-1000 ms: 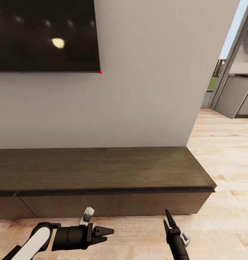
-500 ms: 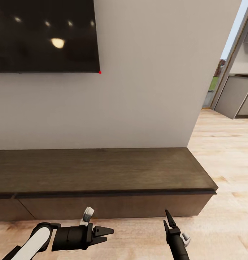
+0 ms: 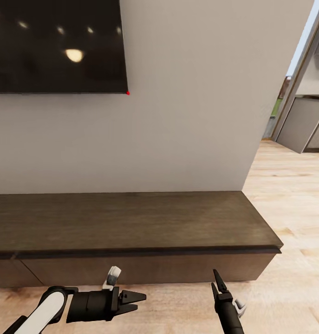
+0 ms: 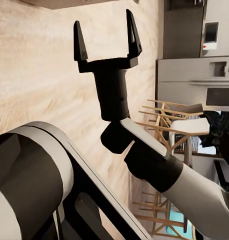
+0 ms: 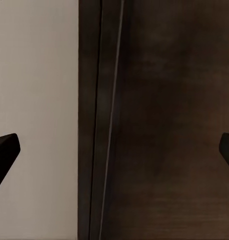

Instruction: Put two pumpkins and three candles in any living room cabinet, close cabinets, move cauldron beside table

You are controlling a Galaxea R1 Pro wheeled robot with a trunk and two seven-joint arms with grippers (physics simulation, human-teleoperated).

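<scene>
Pale wall and a dark TV back the cabinet, whose long axis runs left to right along the wall, drawer fronts shut and facing the robot. Left gripper hangs over wood floor just before the cabinet, pointing right, jaws parted, empty. Right gripper points at the cabinet front, fingers spread wide, holding nothing, apart from it.
</scene>
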